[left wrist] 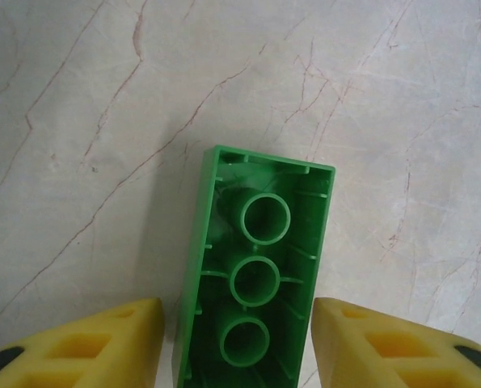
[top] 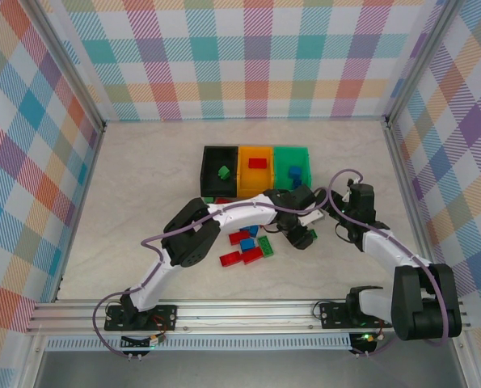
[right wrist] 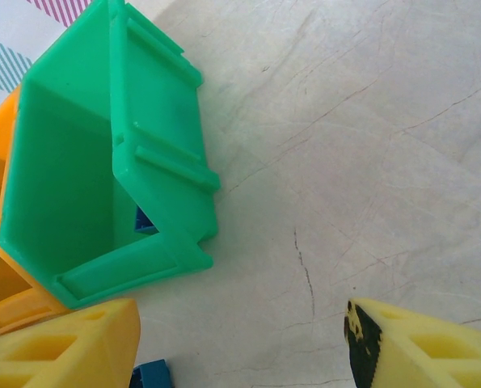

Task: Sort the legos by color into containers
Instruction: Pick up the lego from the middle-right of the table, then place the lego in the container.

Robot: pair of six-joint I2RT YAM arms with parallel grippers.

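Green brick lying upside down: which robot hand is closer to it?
Left. The left gripper straddles the green brick, a finger on each side; the right gripper is open over bare table beside the green bin, apart from the brick.

Enclosed tabletop cell, evenly lit.
Pale veined marble-look table [top: 143, 178]; pastel plaid walls [top: 248, 56] at 9, 12, 3 o'clock; aluminium rail [top: 248, 311] along 6 o'clock edge.
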